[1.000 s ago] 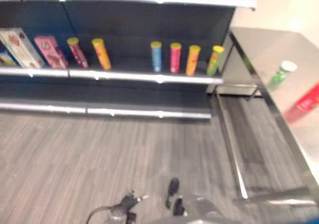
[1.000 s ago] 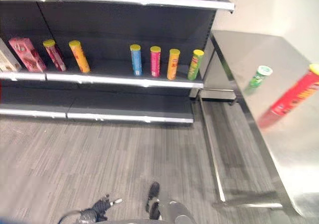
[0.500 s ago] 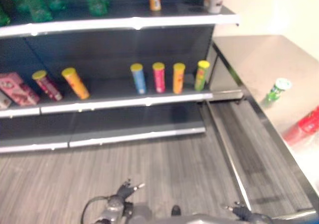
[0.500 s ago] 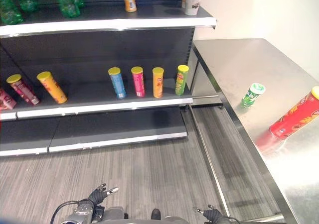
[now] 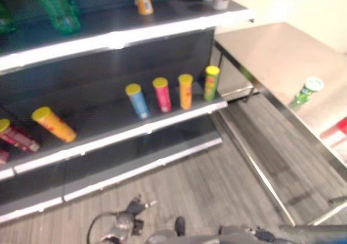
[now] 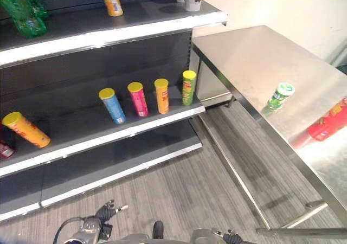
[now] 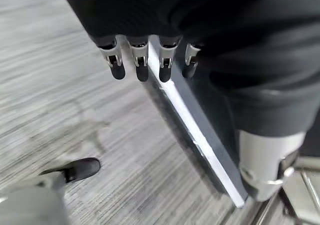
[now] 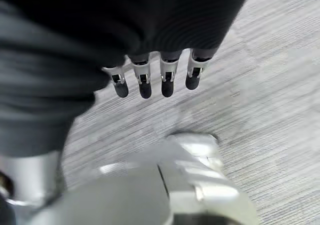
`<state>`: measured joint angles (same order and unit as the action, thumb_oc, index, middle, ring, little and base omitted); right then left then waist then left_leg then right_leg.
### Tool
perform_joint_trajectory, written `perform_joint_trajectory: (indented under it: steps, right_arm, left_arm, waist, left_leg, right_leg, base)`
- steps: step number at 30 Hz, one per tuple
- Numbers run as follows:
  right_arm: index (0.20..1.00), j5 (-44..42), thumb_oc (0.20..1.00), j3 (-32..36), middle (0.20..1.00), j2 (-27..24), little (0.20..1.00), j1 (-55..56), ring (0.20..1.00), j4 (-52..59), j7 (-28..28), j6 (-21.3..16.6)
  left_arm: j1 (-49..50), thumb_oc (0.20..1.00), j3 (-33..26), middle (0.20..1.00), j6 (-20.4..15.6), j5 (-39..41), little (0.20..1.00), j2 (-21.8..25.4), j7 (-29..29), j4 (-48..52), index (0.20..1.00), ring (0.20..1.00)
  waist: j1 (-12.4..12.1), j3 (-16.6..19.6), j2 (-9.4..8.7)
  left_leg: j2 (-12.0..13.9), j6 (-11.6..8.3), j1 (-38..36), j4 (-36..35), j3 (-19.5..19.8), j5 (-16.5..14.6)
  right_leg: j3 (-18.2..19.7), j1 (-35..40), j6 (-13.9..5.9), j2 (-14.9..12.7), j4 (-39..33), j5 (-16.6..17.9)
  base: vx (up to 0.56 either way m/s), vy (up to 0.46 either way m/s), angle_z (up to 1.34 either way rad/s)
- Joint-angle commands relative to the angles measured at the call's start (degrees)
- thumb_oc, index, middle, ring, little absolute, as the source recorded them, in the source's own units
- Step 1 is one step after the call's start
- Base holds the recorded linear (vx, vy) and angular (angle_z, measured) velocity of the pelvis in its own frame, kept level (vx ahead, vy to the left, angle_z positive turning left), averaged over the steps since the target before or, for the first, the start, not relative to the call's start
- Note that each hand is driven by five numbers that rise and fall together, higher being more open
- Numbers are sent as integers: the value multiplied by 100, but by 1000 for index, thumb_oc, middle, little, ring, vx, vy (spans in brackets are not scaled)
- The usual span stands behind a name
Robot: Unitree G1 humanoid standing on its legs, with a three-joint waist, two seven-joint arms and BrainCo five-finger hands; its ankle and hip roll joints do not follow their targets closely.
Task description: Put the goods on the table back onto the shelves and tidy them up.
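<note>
Left eye view: a small green can with a white lid (image 5: pixel 307 90) stands on the steel bench (image 5: pixel 271 54); a red tube (image 5: pixel 336 133) stands at its near edge. Right eye view: the dark shelf unit (image 6: pixel 108 35) carries blue (image 6: pixel 113 105), pink (image 6: pixel 137 98), orange (image 6: pixel 161 95) and green (image 6: pixel 188 87) tubes. Left wrist view: left hand (image 7: pixel 150 65), fingers (image 7: pixel 141 67) relaxed, holding nothing, above the floor. Right wrist view: right hand (image 8: pixel 155 77), fingers (image 8: pixel 167 82) likewise loose and empty.

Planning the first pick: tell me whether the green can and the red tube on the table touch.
Apart. The right eye view shows bare steel table between the upright green can and the standing red tube.
</note>
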<state>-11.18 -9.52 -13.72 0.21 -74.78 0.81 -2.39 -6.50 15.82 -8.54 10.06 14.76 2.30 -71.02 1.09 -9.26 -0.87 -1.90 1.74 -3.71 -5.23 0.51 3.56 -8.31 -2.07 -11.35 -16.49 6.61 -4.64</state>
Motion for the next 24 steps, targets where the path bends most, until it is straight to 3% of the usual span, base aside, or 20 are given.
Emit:
perform_joint_trajectory:
  steps: [1, 4, 7, 9, 10, 11, 14, 17, 18, 19, 24]
  right_arm:
    - [1000, 316, 1000, -60, 1000, -113, 1000, -48, 1000, -308, 40, 142]
    - [1000, 359, 1000, 167, 1000, -158, 1000, 189, 1000, -565, 33, 209]
    - [1000, 239, 1000, 442, 1000, -290, 1000, 394, 1000, -737, 68, 205]
    - [1000, 129, 1000, 592, 1000, -377, 1000, 465, 1000, -831, 64, 211]
    - [1000, 36, 1000, 694, 1000, -459, 1000, 571, 1000, -989, 29, 225]
    - [1000, 31, 1000, 700, 1000, -471, 1000, 578, 1000, -1030, 24, 243]
    - [1000, -28, 1000, 669, 1000, -538, 1000, 490, 1000, -1000, 49, 237]
    - [1000, -26, 1000, 569, 1000, -569, 1000, 393, 1000, -846, 65, 212]
    - [1000, -25, 1000, 569, 1000, -570, 1000, 394, 1000, -845, 65, 213]
    - [1000, -21, 1000, 573, 1000, -570, 1000, 292, 1000, -817, 88, 206]
    - [1000, -22, 1000, 633, 1000, -490, 1000, 319, 1000, -761, 75, 211]
  left_arm:
    - [-3, 1000, -166, 1000, -100, -81, 1000, 51, 71, 57, 1000, 1000]
    - [-25, 1000, -244, 1000, -136, -81, 1000, 126, 56, 77, 1000, 1000]
    - [19, 1000, -302, 1000, -163, -3, 1000, 99, 43, 118, 1000, 1000]
    - [34, 1000, -288, 1000, -175, 13, 1000, 66, 21, 149, 1000, 1000]
    - [12, 1000, -165, 1000, -170, -49, 1000, 6, -48, 162, 1000, 1000]
    - [-10, 1000, -106, 1000, -156, -91, 1000, -9, -78, 189, 1000, 1000]
    - [-129, 1000, -36, 1000, -147, -25, 1000, -41, -78, 282, 1000, 1000]
    - [-158, 1000, 53, 1000, -153, 5, 1000, -86, -51, 376, 1000, 1000]
    - [-158, 1000, 53, 1000, -153, 4, 1000, -87, -51, 376, 1000, 1000]
    - [-155, 1000, 108, 1000, -170, -47, 1000, -140, -54, 300, 1000, 1000]
    - [-55, 1000, 123, 1000, -173, -156, 1000, -176, -65, 167, 1000, 1000]
  waist:
    - [-89, -59, -36]
    - [-22, 30, -271]
    - [67, 117, -335]
    - [152, 137, -325]
    - [234, 120, -285]
    - [257, 77, -284]
    - [265, -95, -340]
    - [187, -82, -360]
    - [179, -89, -359]
    - [192, -16, -298]
    - [321, 161, -147]
  left_leg:
    - [540, -334, -155, 174, 270, -715]
    - [605, -509, -247, 139, 114, -747]
    - [845, -698, -314, 52, 43, -691]
    - [1012, -812, -351, 23, 17, -646]
    - [1250, -935, -332, 143, 55, -600]
    - [1309, -965, -209, 471, 74, -571]
    - [1125, -938, 194, 1258, 186, -484]
    - [717, -824, 392, 869, 607, -660]
    - [719, -823, 376, 863, 599, -664]
    - [582, -754, 351, 594, 796, -661]
    - [598, -613, -73, 92, 348, -636]
  right_leg:
    - [-168, -32, 165, 190, -314, 780]
    - [-344, 261, -17, 213, -836, 878]
    - [-398, 443, -23, 403, -1108, 838]
    - [-383, 504, 43, 553, -1116, 758]
    - [-290, 575, 214, 814, -1092, 533]
    - [-274, 586, 309, 881, -1053, 462]
    - [-319, 696, 401, 906, -1138, 432]
    - [-130, 642, 335, 878, -1161, 471]
    - [-122, 651, 334, 878, -1161, 467]
    - [100, 581, 270, 901, -1161, 515]
    - [449, 437, 149, 835, -1146, 616]
  base:
    - [105, -178, -15]
    - [112, -222, -4]
    - [100, -261, 9]
    - [75, -282, 11]
    - [57, -352, -4]
    - [29, -303, 5]
    - [-51, -75, -1]
    - [14, 55, -11]
    - [27, 134, -30]
    - [54, 181, -52]
    - [53, 207, -74]
